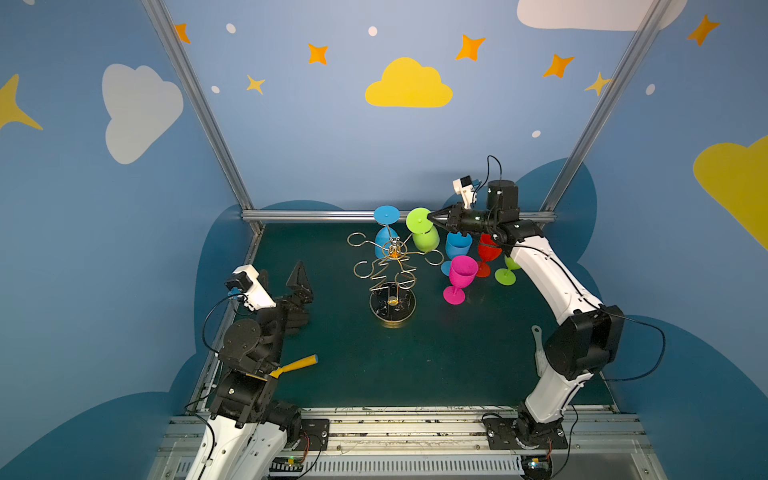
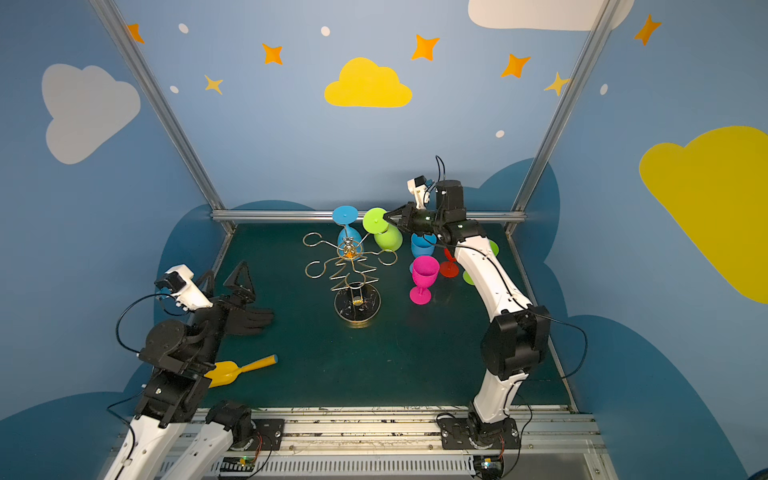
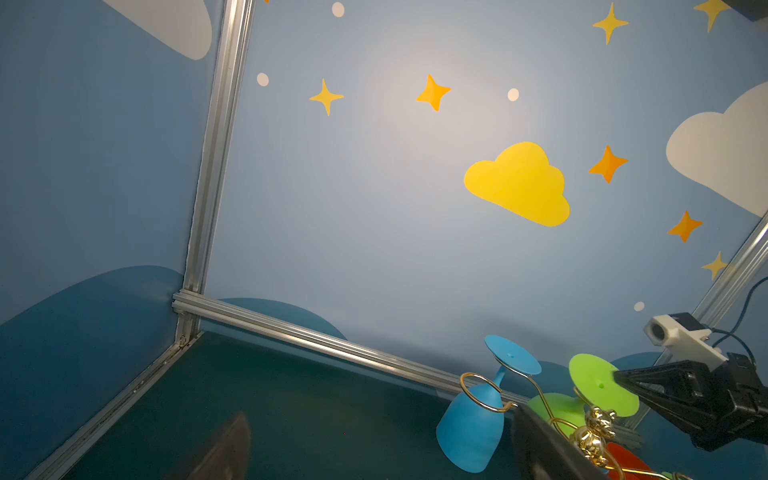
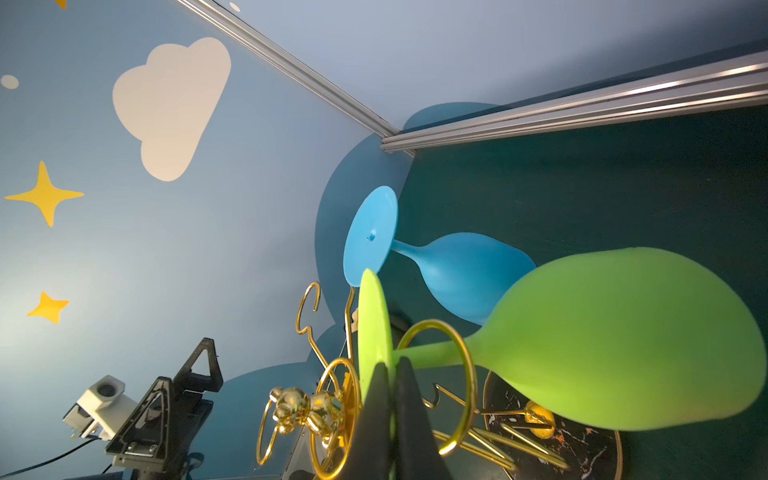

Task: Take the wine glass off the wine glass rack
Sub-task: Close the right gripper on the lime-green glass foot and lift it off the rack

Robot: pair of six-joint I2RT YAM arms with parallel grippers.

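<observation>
Left claw [image 3: 380,413] blurred, cropped, pale tool [image 1: 538,353], perhaps brush, half behind right arm [image 1: 582,345]

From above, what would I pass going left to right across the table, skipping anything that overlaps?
In a top view: left claw, open → wine glass rack → pink glass → red glass, partly behind the right arm.

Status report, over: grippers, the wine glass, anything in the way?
Right gripper shut on foot of green wine glass. Left gripper open, parked apart. Stem in rack loop. Blue glass hangs close beside.
</observation>
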